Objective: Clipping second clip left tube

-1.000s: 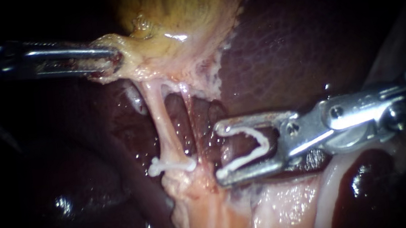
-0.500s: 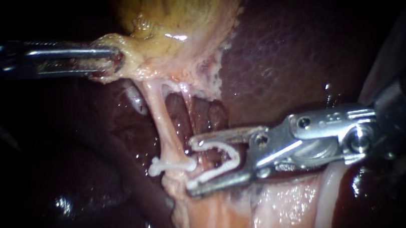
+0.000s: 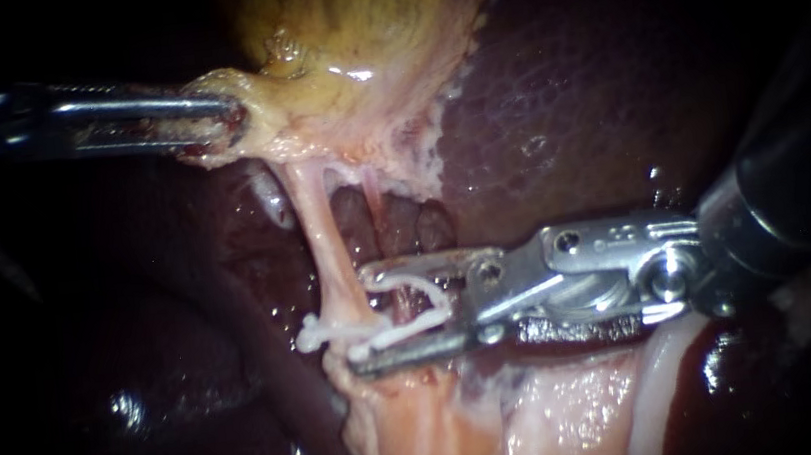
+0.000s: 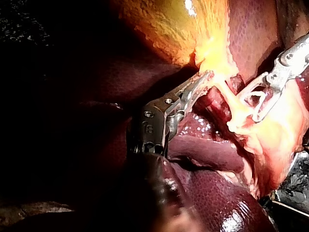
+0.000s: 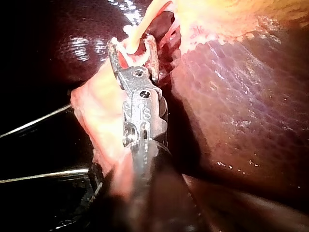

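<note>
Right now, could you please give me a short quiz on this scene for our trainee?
1. True or false: a seated clip already crosses the left tube.
2. What does the left instrument grip? A the liver; B the gallbladder; C a tube.
3. Fill in: the right instrument holds in its jaws a white, still open ____.
Key: 1 true; 2 B; 3 second clip.

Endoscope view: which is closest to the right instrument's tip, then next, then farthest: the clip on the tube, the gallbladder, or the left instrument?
From the right instrument, carrying a new clip:
1. The clip on the tube, beside its tip.
2. The gallbladder, up above.
3. The left instrument, upper left, gripping the gallbladder.
</note>
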Tool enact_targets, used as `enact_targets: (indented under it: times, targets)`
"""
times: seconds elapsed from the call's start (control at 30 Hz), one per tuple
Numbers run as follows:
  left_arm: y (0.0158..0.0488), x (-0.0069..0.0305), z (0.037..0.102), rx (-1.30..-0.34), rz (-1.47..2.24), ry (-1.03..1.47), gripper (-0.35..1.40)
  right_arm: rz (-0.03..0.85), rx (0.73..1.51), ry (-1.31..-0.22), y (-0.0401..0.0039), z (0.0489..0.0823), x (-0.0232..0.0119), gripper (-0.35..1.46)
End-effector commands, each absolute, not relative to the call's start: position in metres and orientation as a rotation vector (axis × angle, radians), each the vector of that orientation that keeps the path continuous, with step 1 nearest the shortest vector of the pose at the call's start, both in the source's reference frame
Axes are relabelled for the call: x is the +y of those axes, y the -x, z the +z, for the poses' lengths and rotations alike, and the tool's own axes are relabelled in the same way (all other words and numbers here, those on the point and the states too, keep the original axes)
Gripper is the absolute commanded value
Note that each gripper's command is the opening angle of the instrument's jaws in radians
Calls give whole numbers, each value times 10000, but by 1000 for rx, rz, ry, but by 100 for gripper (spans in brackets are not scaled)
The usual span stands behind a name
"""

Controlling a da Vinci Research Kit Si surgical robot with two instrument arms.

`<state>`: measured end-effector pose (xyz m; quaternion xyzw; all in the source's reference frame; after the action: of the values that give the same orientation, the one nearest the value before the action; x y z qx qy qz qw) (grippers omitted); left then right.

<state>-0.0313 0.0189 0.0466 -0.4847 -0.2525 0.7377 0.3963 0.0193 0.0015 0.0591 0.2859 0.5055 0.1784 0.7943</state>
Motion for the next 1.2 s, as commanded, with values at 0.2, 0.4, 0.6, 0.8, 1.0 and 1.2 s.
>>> enact_targets:
  times: [0.2,0.4,0.6,0.8,1.0,1.2]
  targets:
    - [313,189,465,-640,1869,1228,-35,406,1095,-644,-203,599,20,50]
    - [313,189,465,-639,1870,1228,-35,416,1106,-698,-222,603,16,50]
    - [313,188,466,-638,1870,1229,-35,423,1122,-730,-239,610,8,50]
    - [313,188,466,-638,1870,1229,-35,437,1166,-770,-245,601,3,50]
    - [312,188,467,-638,1871,1229,-35,426,1213,-826,-251,574,-9,50]
    - [312,188,468,-639,1871,1229,-35,424,1233,-855,-256,554,-18,49]
